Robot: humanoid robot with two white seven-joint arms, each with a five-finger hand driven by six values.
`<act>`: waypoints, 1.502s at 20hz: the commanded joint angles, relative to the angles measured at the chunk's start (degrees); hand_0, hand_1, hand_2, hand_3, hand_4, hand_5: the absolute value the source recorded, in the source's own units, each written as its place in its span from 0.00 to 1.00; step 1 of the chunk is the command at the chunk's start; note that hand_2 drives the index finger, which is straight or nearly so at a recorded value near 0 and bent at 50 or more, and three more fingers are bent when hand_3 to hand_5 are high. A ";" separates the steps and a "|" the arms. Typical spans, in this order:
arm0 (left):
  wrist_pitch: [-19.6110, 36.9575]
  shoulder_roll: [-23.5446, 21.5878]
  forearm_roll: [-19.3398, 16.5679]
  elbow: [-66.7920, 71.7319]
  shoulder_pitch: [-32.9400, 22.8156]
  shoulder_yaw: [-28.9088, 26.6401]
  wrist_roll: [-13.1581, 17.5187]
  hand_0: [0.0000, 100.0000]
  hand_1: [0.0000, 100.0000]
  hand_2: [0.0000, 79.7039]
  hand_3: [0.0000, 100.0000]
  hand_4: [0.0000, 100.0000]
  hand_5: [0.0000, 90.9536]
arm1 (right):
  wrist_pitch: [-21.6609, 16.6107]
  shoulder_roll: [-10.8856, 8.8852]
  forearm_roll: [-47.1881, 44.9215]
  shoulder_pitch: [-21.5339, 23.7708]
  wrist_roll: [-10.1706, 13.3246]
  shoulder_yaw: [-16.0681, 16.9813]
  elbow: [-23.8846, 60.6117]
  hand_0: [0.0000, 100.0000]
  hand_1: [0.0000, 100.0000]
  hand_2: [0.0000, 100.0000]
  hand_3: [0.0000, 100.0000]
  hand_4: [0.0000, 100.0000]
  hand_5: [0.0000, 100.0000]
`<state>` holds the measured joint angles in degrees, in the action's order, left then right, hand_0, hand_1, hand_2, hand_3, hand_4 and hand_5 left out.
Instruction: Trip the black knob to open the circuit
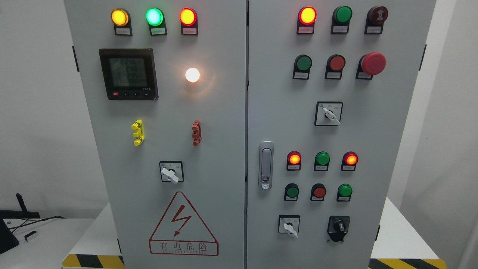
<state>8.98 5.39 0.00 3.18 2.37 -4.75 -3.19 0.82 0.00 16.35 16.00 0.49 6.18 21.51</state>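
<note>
no robot hand shows in the frame, so neither hand's state can be told. the black knob (pixel 339 226) sits at the lower right of the grey cabinet (pixel 224 157), right of a white selector switch (pixel 289 225). three white selector switches show in all, plus a yellow (pixel 138 132) and a red clip (pixel 196 132). white walls stand behind.

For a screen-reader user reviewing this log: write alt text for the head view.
A grey two-door electrical cabinet fills the view, with no robot hand in sight. The black knob sits at the right door's lower right, beside a white-handled selector switch. Lit and unlit indicator lamps, a red mushroom button and a digital meter sit above.
</note>
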 commanded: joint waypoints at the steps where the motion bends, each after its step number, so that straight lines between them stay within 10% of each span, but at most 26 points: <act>1: -0.02 -0.03 -1.76 -0.02 0.00 0.00 0.03 0.12 0.39 0.00 0.00 0.00 0.00 | -0.12 -0.71 0.00 2.35 0.22 0.24 5.27 0.25 0.40 0.00 0.30 0.31 0.30; 11: -0.02 -0.03 -1.76 -0.02 0.00 0.00 0.03 0.12 0.39 0.00 0.00 0.00 0.00 | -11.62 0.70 0.00 14.84 0.39 1.03 27.18 0.25 0.48 0.00 0.27 0.34 0.30; 17: -0.02 0.06 -1.76 0.07 0.00 0.00 0.03 0.12 0.39 0.00 0.00 0.00 0.00 | -27.68 2.28 -2.88 23.00 2.76 4.98 39.98 0.25 0.54 0.15 0.43 0.42 0.39; 30: -0.02 -0.03 -1.76 -0.02 0.00 0.00 0.03 0.12 0.39 0.00 0.00 0.00 0.00 | -51.01 1.14 -8.44 27.06 13.30 4.72 58.54 0.25 0.62 0.35 0.71 0.74 0.77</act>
<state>8.98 5.40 0.00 3.20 2.37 -4.75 -3.19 -43.50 0.08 9.30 41.88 11.62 10.09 63.52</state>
